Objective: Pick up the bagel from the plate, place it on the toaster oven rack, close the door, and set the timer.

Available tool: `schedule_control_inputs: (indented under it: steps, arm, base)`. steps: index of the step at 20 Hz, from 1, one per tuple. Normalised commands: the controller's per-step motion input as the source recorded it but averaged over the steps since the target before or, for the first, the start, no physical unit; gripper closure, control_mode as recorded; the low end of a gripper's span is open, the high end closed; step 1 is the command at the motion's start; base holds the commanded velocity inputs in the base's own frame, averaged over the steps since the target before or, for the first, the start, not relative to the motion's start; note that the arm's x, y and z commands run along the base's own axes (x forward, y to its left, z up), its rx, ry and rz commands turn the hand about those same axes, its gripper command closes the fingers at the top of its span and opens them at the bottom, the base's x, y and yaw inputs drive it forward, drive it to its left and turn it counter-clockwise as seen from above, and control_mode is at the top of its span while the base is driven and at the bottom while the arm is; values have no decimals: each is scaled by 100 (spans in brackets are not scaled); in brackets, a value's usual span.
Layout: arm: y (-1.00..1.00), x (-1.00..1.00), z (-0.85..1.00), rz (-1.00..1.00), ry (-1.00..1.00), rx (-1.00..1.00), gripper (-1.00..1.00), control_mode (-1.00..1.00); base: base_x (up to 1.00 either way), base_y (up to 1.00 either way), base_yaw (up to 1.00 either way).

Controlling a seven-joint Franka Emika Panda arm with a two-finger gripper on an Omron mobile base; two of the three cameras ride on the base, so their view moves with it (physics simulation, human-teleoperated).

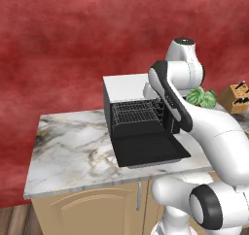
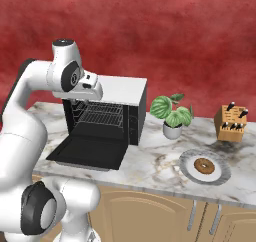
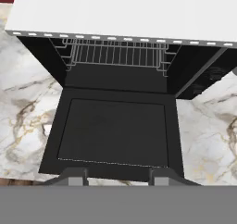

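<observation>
The fingers point(image 3: 118, 176) hang spread wide and empty above the dropped-open door point(image 3: 113, 133). Behind it sits the toaster oven point(image 2: 122, 91), its rack point(image 3: 115, 54) bare. Off to the right on the bench point(image 2: 155, 166), the bagel point(image 2: 204, 165) rests on the plate point(image 2: 222, 173).

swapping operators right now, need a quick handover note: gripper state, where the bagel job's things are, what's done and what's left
Gripper: empty, jaws apart, hovering above the outer edge of the open door.
Toaster oven: on the counter, door folded down flat, rack inside and bare.
Bagel: untouched on the plate, to the right of the oven, beyond the potted plant; a knife block stands behind the plate.
Done: door is open, nothing more.
Left: reach over to the plate, grasp the bagel, set it on the rack, lift the door shut, set the timer.
</observation>
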Motion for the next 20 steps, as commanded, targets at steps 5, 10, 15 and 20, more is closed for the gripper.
schedule_control_inputs:
  steps: [5,10,15,20]
  arm:
    - [2,-18,0,0,-1,-1,-100,-100]
    - [18,-41,-3,0,-2,-6,-100,-100]
    - [33,-37,-5,0,-5,-12,-100,-100]
    - [41,-28,-11,0,-5,-18,-100,-100]
  base:
    - [0,0,0]
    - [0,0,0]
    - [0,0,0]
    - [0,0,0]
